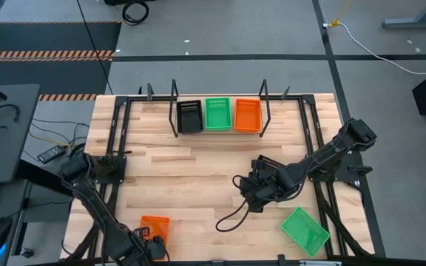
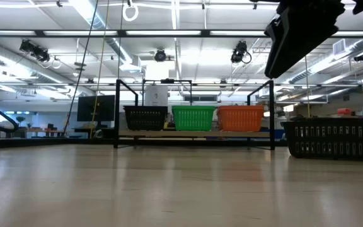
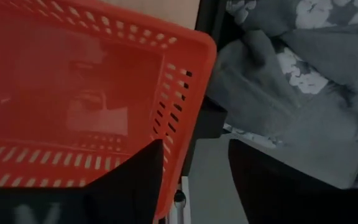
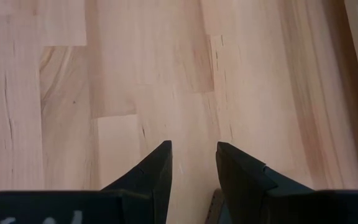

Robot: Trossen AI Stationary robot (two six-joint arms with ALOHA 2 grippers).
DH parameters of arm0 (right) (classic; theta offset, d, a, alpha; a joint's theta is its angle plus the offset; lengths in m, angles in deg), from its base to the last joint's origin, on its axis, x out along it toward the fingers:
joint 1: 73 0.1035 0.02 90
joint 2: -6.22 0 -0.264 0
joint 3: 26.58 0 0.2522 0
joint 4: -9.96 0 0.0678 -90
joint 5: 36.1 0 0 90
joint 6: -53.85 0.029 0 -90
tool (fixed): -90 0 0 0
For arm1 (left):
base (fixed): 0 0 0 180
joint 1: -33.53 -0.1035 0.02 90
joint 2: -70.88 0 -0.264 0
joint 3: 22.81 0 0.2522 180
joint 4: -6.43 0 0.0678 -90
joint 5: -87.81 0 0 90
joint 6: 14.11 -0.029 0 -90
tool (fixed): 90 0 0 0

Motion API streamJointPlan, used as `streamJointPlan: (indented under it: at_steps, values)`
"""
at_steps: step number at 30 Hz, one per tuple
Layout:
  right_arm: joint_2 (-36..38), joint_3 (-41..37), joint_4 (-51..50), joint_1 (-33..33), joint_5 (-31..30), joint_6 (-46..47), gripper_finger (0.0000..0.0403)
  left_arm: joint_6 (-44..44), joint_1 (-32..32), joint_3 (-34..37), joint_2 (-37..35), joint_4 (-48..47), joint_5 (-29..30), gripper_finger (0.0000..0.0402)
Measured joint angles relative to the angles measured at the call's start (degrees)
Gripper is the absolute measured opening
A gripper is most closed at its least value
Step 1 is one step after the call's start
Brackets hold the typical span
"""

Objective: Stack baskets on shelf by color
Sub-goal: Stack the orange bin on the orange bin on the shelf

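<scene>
Left pincer [image 3: 191,180] open astride the rim of a light, stiff orange plastic mesh basket [image 3: 73,93]; best gripped by that thin wall; right pincer [image 4: 192,158] part-open, empty above the surface [image 4: 135,68].

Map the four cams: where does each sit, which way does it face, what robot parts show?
High: overhead, straight down on the wooden tabletop; both arms, left gripper, right gripper.
Low: tabletop height, level toward the black-rod shelf; one dark arm part overhead.
Left wrist: over the table's near edge, on an orange plastic mesh basket; one finger inside its rim, one outside.
Right wrist: down on bare wood; own fingers apart, empty.
Shared: high and low both show black, green, orange baskets abreast on the shelf.
</scene>
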Motion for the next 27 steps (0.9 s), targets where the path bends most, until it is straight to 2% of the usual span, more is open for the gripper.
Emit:
streamJointPlan:
  at_steps: [4, 9, 12, 17, 21, 27]
  values:
    - [0.0, 0.0, 0.0, 0.0, 0.0, 0.02, 0.013, -3.36, 0.58, -0.01, 2.71, 1.51, -0.89, 0.0187]
    - [0.0, 0.0, 0.04, 0.0, 0.0, 0.02, 0.013, -6.83, 0.22, 0.0, 5.62, -1.42, -1.84, 0.016]
    - [0.0, 0.0, 0.02, 0.0, 0.0, 0.04, 0.013, -8.12, -0.55, 0.02, 6.24, -4.86, -1.54, 0.012]
    - [0.0, 0.0, 0.07, 0.0, 0.0, 0.09, 0.013, -11.72, -2.5, -0.02, 6.18, -10.55, 0.54, 0.0017]
    - [0.0, 0.0, 0.05, 0.0, 0.0, 0.05, 0.013, -16.58, -5.78, -0.01, 6.09, -14.67, 4.13, 0.0007]
    - [0.22, 0.0, -5.57, 0.0, -1.41, 1.83, 0.013, -29.75, -14.03, 0.0, 3.27, -17.01, 12.31, 0.0004]
